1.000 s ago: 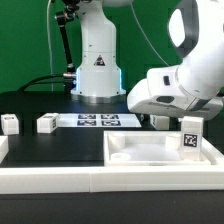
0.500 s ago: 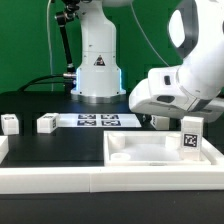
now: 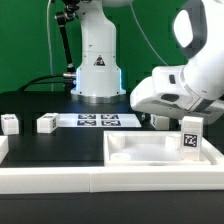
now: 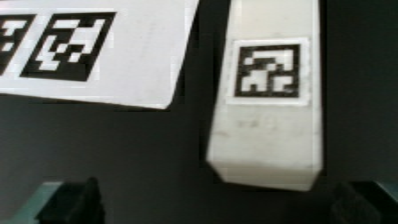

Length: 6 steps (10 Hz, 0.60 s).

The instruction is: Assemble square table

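Exterior view: arm (image 3: 185, 85) bent low over the table (image 3: 60, 145) on the right, wrist pointing down, just far of the tabletop (image 3: 150, 152). Tabletop sits near right, rim up. Upright leg (image 3: 191, 135) at its near right corner, tag facing the camera; in it or behind it, can't tell. Marker board (image 3: 95, 121) centre far. Second leg (image 3: 46, 123) just left of the board, third leg (image 3: 10, 124) further left.

Wrist view: fourth leg (image 4: 267, 100) lies flat, tag up, just beside the marker board edge, not touching. The arm partly hides it in the exterior view. Hand (image 4: 217, 200) released, fingers (image 4: 68, 200) spread wide, nothing between them. The leg's end sits just ahead of the gap, nearer one finger.
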Available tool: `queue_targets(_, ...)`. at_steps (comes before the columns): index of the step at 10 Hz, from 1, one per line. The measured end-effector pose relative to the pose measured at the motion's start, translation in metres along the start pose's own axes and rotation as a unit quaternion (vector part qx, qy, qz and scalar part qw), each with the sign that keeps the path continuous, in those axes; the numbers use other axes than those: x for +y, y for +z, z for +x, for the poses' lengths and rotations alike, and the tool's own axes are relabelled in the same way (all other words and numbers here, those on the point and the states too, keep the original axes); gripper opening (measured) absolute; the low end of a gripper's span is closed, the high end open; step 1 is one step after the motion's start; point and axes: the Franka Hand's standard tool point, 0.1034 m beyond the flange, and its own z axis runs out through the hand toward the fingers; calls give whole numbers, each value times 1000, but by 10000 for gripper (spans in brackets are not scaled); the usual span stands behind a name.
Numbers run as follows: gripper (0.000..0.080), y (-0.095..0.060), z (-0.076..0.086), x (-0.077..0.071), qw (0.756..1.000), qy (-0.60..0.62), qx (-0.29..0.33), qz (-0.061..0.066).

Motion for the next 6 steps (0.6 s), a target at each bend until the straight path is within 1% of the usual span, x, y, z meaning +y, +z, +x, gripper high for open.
queue_targets(1, 649, 0, 1, 3, 1000, 3, 0, 3)
queue_targets(2, 649, 0, 4, 7, 1000, 7, 3, 10)
queue_targets(3, 649, 0, 4, 8, 1000, 9, 3, 9)
queue_targets(4, 649, -1, 5, 8, 1000, 7, 4, 15)
queue_targets(5, 649, -3, 9, 10, 998, 7, 8, 56)
queue_targets(6, 649, -3, 11, 16, 996, 16, 8, 88)
